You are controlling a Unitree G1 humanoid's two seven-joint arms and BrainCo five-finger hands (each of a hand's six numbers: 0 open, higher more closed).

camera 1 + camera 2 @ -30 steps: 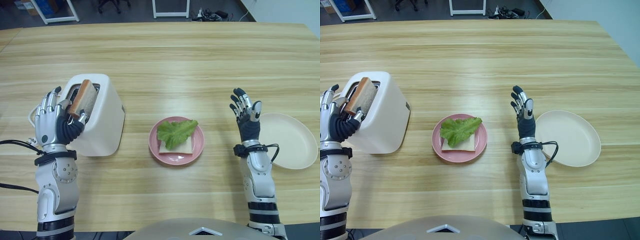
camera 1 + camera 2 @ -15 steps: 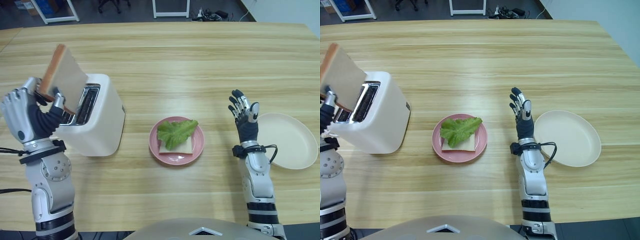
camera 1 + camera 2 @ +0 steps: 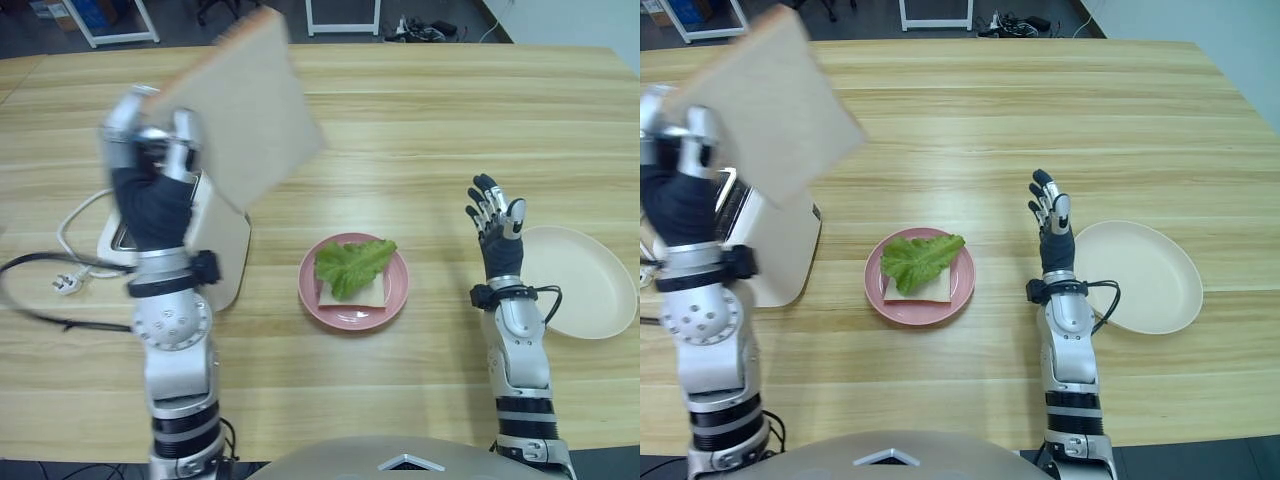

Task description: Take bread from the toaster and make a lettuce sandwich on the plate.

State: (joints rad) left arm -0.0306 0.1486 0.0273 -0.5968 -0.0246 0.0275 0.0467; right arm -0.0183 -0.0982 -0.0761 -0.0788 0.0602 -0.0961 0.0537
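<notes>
My left hand is raised above the white toaster, shut on the lower edge of a large slice of bread that tilts up and to the right. The pink plate sits at the table's middle with a bread slice on it and a green lettuce leaf lying across that slice. My right hand stands upright with its fingers spread, to the right of the pink plate and holding nothing.
A cream plate lies right beside my right hand. The toaster's white cord and plug trail off to the left on the wooden table.
My left hand has lifted the bread slice clear of the toaster, swinging it up and to the right. The right hand has barely shifted.
</notes>
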